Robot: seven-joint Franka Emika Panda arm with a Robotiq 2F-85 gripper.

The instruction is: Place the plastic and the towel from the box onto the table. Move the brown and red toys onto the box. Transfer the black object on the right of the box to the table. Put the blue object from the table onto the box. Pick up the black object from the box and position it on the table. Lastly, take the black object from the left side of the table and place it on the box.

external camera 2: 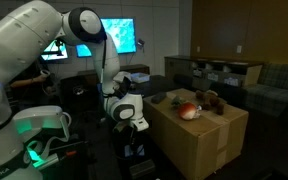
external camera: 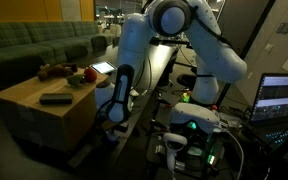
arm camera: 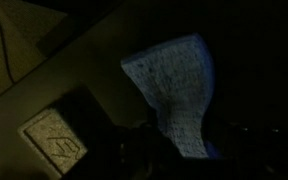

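Wrist view is dark: a pale woven towel lies just below the camera. Can't tell if the claw's jaws are apart or closed. The gripper hangs low beside the cardboard box, off its edge and not over the top. On the box top, front to back: flat black object, then red toy and brown toy close together. Sofa behind.

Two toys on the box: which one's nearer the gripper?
The red toy; the brown toy sits beyond it, farther from the gripper.
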